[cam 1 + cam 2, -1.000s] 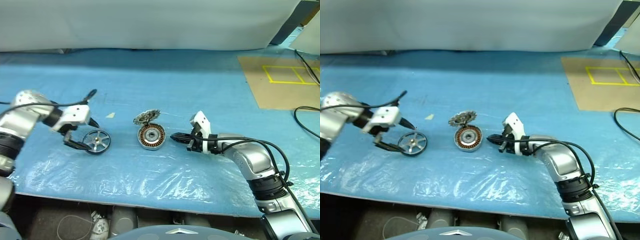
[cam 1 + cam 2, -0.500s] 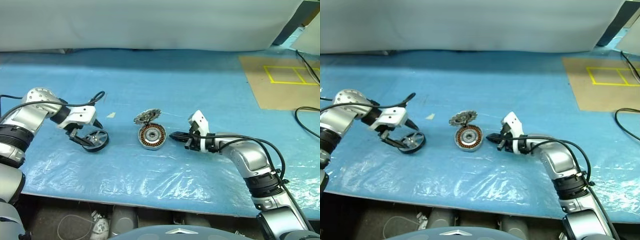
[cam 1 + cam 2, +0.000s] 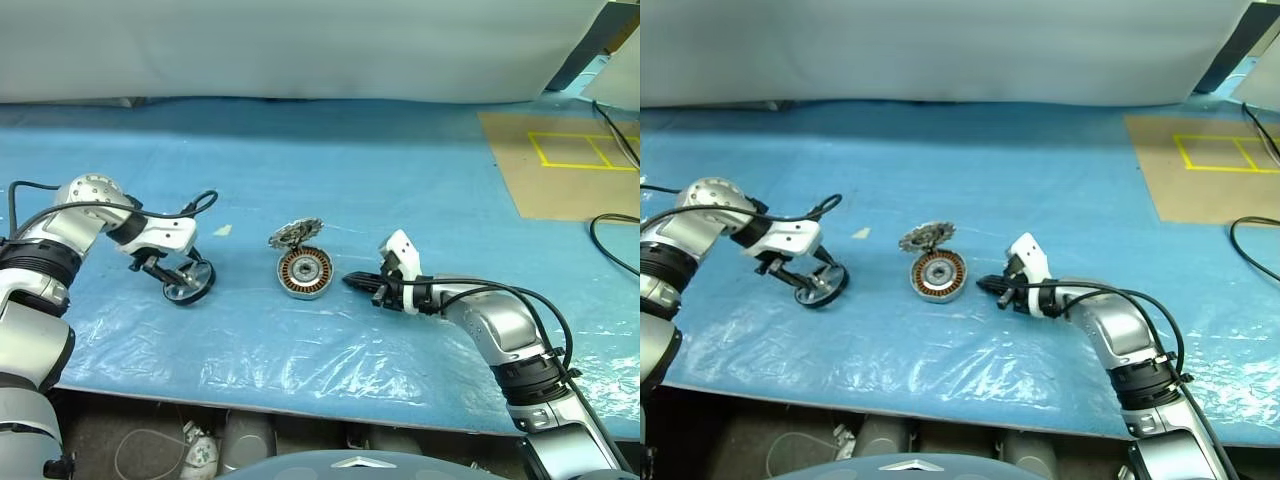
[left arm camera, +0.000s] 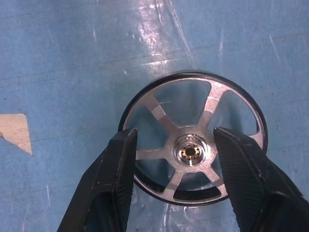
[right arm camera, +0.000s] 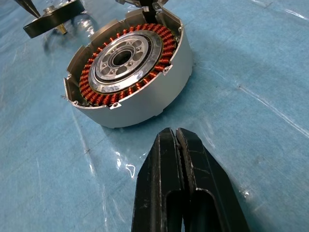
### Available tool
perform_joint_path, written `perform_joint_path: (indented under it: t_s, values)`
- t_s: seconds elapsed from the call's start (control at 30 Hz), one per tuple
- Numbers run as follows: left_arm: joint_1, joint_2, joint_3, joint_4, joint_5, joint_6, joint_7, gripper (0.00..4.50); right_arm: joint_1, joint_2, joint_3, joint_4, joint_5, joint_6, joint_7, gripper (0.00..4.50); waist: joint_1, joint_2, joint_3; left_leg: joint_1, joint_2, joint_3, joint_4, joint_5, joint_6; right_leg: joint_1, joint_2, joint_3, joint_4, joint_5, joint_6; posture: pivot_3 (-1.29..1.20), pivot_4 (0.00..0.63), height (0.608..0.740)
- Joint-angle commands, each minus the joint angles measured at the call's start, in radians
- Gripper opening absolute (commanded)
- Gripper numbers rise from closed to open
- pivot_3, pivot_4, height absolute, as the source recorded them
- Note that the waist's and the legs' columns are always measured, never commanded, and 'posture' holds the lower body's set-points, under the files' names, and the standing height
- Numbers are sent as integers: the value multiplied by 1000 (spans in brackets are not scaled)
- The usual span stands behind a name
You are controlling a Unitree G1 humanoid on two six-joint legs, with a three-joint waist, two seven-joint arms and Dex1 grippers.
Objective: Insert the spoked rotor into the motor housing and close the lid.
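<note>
Two fingers of the left gripper (image 4: 174, 159) straddle the spoked rotor (image 4: 193, 152), part-closed around it, on the blue plastic-covered table (image 3: 400, 180).

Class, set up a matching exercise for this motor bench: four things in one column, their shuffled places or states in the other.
1. spoked rotor
2. motor housing
3. lid
4. right gripper

A. jaws shut, beside the housing
B. copper windings showing, uncovered
C. between the left gripper's jaws
D. just behind the housing

Pairs: 1-C, 2-B, 3-D, 4-A
</note>
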Motion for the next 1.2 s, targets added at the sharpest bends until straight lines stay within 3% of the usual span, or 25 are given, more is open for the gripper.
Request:
perform_joint_path:
  t_s: [0.03,0.3,0.77,1.2]
  values:
    - [-26,8,-1,30,26,-51,-4,2620,7,-7,-19,-31,2,-18,-2,0,1,0,0,0,0,0,0,0,0,0,0,0,0,0,0,0,150,740]
    - [-53,8,-5,60,4,-55,-4,2620,7,-7,-11,3,-14,-44,0,0,1,0,0,0,0,0,0,0,0,0,0,0,1,0,0,0,150,740]
    - [-65,91,-77,5,-110,46,-4,2620,21,-6,4,-1,-38,-54,8,0,2,0,0,0,0,0,1,0,0,0,0,0,1,0,0,0,150,740]
    - [-44,32,-32,73,-7,-75,-4,2620,3,-8,-3,-59,-25,13,-11,0,2,0,0,0,0,0,2,0,0,0,-1,0,3,0,0,0,150,740]
